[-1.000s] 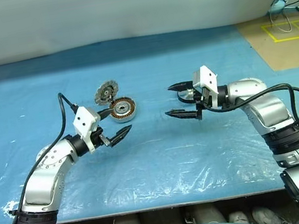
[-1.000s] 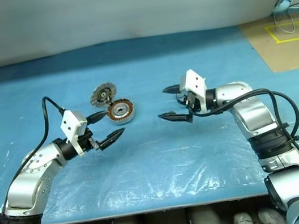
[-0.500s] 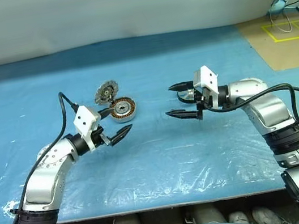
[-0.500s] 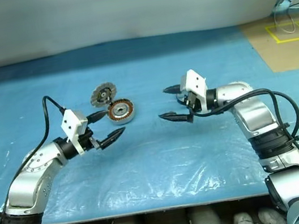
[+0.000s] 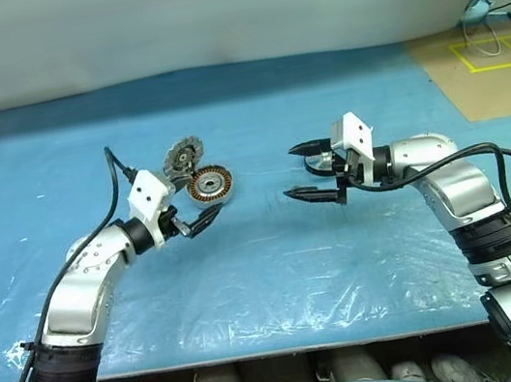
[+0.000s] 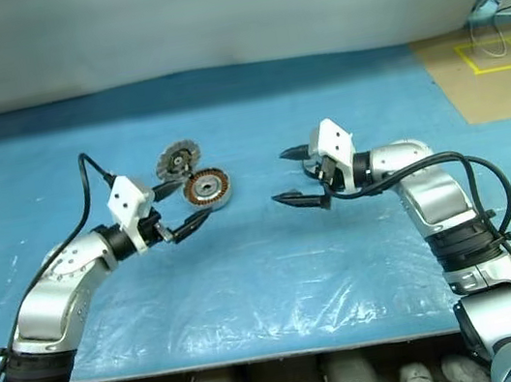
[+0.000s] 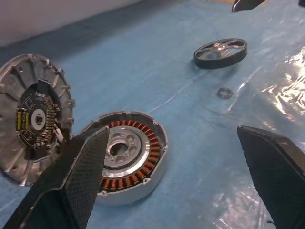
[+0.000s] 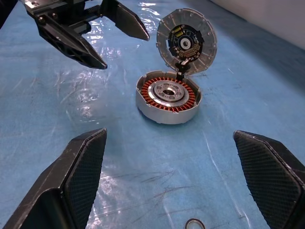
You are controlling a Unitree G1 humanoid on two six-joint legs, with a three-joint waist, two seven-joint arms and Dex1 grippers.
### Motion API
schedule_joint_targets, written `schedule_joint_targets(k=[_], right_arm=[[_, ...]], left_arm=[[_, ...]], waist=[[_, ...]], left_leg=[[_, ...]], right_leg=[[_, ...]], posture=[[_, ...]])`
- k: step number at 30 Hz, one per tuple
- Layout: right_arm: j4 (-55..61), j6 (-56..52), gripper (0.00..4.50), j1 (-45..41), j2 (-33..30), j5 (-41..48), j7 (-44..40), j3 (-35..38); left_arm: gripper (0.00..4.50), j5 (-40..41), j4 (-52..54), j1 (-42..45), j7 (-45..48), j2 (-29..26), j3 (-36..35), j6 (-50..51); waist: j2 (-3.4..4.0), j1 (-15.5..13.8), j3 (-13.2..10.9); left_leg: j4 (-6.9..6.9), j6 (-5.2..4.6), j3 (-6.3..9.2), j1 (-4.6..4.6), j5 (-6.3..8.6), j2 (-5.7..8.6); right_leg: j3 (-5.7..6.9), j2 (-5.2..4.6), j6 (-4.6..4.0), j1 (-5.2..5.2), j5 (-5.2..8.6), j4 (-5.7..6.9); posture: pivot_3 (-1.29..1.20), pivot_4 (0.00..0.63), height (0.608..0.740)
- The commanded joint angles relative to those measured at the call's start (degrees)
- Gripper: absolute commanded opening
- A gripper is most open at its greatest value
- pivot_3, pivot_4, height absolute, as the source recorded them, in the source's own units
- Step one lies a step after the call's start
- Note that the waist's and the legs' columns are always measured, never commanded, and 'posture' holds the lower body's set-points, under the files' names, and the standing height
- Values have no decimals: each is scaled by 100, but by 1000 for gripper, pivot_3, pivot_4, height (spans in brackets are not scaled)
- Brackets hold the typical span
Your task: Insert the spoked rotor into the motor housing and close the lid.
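My left gripper point(image 5: 194, 212) has its two black fingers spread wide with nothing between them, and my right gripper point(image 5: 304, 171) is spread just as wide and equally empty. The left one hangs just beside the motor housing point(image 5: 210, 186), a squat round silver metal puck with a ring of copper-coloured windings around a grey centre, resting flat on the blue plastic-covered table point(image 5: 270, 277); from my head cameras I cannot tell whether the nearer fingertip touches the housing's wall, though in the left wrist view the housing point(image 7: 126, 160) sits between the two fingers with a gap on the far side. The lid point(image 5: 181, 155), a round silver-grey disc with a ribbed, toothed rim and a dark centre, stands tilted up on edge at the far-left side of the housing, leaning away from it and joined to it by a short dark link at its lower rim, which the right wrist view shows clearly point(image 8: 186, 41). The spoked rotor point(image 7: 220, 52), a dark-grey metal ring with thin spokes and a central hub, lies flat on the table well apart from the housing, over toward my right gripper. Between rotor and housing lies a small loose metal ring point(image 7: 225, 92), flat on the plastic.
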State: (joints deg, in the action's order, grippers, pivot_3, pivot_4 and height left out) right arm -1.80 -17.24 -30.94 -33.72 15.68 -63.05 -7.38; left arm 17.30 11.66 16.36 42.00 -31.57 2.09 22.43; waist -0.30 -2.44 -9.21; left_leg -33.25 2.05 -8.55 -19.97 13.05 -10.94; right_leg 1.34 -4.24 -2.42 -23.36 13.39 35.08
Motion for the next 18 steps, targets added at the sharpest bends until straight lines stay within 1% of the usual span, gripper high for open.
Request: schedule_joint_targets(k=[1,4,7,9,11,12,14,16,18], right_arm=[[65,75,4486,-101,-30,20,4,81],[33,95,4486,-132,-6,3,23,68],[44,105,4486,-127,33,-6,62,60],[62,113,4486,-110,68,-22,98,40],[110,123,4486,-54,88,-21,134,44],[125,128,4486,-29,100,-19,162,54],[138,135,4486,-6,124,-27,205,59],[167,136,4486,32,152,-35,259,56],[246,124,4486,105,182,-23,311,60]], left_arm=[[4500,-576,39,442,188,-315,370,-320],[4500,-1102,-271,948,483,-592,784,-676],[4500,-1437,-698,1443,840,-735,1106,-971],[4500,-1630,-1088,1846,944,-697,1257,-1026],[4500,-1790,-1507,2413,1089,-558,1470,-620],[4500,-1937,-1714,2661,1230,-537,1632,-642],[4500,-2115,-1995,2937,1413,-512,1805,-711],[4500,-2209,-2320,3246,1716,-479,1973,-515],[4500,-2334,-2671,3542,2112,-477,2178,-598]], waist=[[0,-3,0],[0,-6,0],[0,-5,0],[0,-2,0],[0,-7,0],[0,-9,0],[0,-14,0],[0,-9,0],[0,-1,0]], left_leg=[[0,0,0,-1,0,0],[0,-1,1,0,-1,1],[-2,-3,1,1,-2,3],[-2,-2,1,1,-4,4],[-4,0,1,0,-6,5],[-5,0,1,-1,-10,11],[-6,1,2,-2,-12,13],[-6,2,2,-4,-12,13],[-4,2,0,-8,-13,13]], right_leg=[[0,0,0,0,0,0],[1,0,0,-2,0,0],[0,-2,0,-3,0,4],[-1,-2,0,-3,0,6],[0,-2,0,-6,0,13],[-1,-2,0,-10,0,19],[-2,-2,-1,-11,0,24],[-4,-3,-1,-9,0,25],[-5,-3,-1,-11,0,24]], posture=[[0,150,740],[0,150,740],[0,150,740],[0,150,740],[0,150,740],[0,150,740],[0,150,740],[0,150,740],[0,150,740]])
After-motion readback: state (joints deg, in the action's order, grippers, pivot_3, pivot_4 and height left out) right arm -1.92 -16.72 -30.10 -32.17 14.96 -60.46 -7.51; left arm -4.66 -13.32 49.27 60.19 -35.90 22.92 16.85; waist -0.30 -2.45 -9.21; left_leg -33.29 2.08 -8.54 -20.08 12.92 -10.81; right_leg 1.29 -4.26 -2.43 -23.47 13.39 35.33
